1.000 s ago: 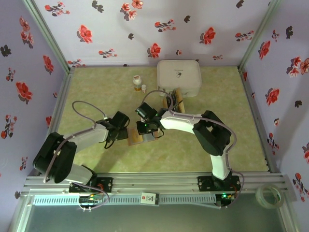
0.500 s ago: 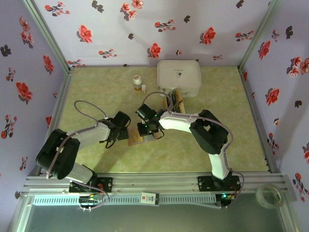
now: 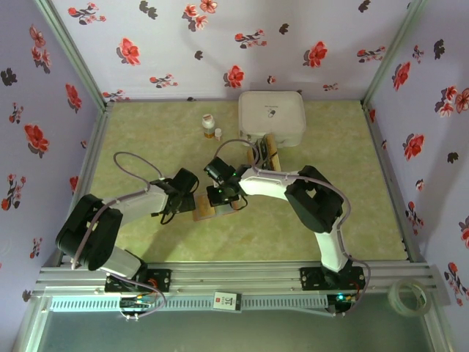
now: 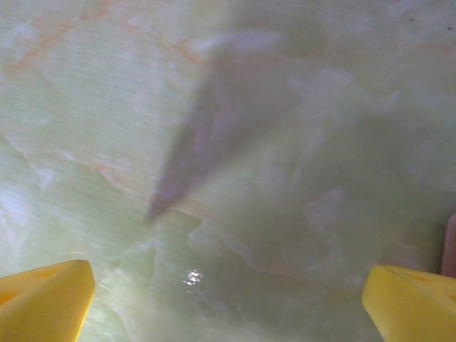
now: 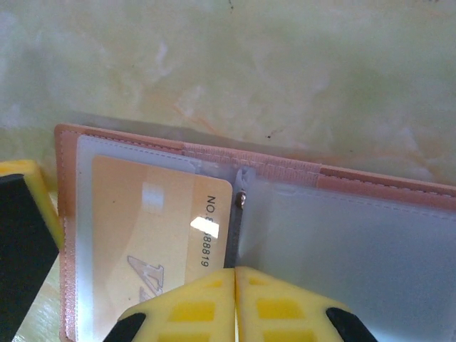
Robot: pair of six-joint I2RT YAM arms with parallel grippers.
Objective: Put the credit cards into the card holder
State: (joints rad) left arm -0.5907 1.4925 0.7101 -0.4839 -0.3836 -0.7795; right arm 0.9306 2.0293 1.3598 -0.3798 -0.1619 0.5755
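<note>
The card holder [image 5: 178, 153] lies open on the table, reddish-brown at its rim with clear sleeves inside. A tan-gold credit card [image 5: 142, 235] sits in its left sleeve. My right gripper [image 5: 235, 274] is shut, its yellow tips together over the holder's spine. From above, the right gripper [image 3: 220, 198] is on the card holder [image 3: 205, 213], and the left gripper [image 3: 190, 203] is just left of it. My left gripper [image 4: 228, 299] is open over bare table, with the holder's edge [image 4: 450, 246] beside its right finger. More credit cards [image 3: 267, 151] lie in front of the white box.
A white rounded box [image 3: 271, 116] stands at the back of the table, with two small bottles [image 3: 209, 121] to its left. Flowered walls close in the sides and back. A tape roll [image 3: 408, 297] lies outside at the front right.
The right gripper and the card holder have hardly shifted. The left arm's elbow has swung a little; both grippers keep their states.
</note>
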